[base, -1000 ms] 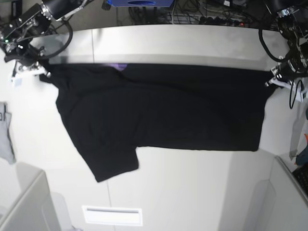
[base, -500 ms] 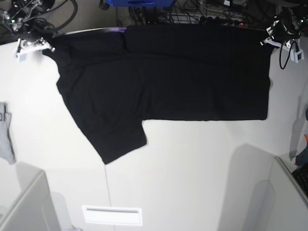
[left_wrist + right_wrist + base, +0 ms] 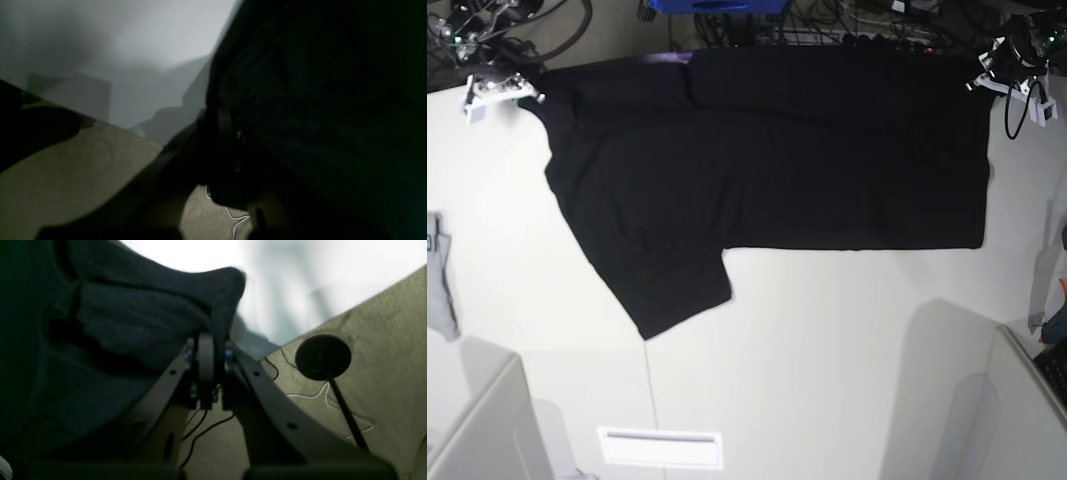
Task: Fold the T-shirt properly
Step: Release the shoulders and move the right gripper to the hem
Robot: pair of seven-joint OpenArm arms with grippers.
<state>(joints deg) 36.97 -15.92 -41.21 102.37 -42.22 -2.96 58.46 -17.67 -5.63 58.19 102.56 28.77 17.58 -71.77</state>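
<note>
The black T-shirt (image 3: pixel 777 160) hangs spread wide between my two grippers, plain side showing, with a thin purple sliver at its top edge. One sleeve (image 3: pixel 677 290) droops at the lower left. My right gripper (image 3: pixel 527 92) is shut on the shirt's upper left corner. In the right wrist view its fingertips (image 3: pixel 206 353) pinch a fold of the T-shirt (image 3: pixel 140 316). My left gripper (image 3: pixel 982 80) is shut on the upper right corner. The left wrist view is dark, with the T-shirt (image 3: pixel 317 100) filling its right side and my left gripper (image 3: pixel 227 133) barely visible against it.
A small grey cloth (image 3: pixel 439 275) lies at the table's left edge. A white slot plate (image 3: pixel 660 447) sits near the front. Grey bin walls stand at the lower left (image 3: pixel 477 420) and lower right (image 3: pixel 1027 400). Cables (image 3: pixel 847 25) crowd the floor behind the table.
Over the last second both grippers moved forward with the shirt, carrying its top edge toward the table's far side. In the last half second almost nothing moved.
</note>
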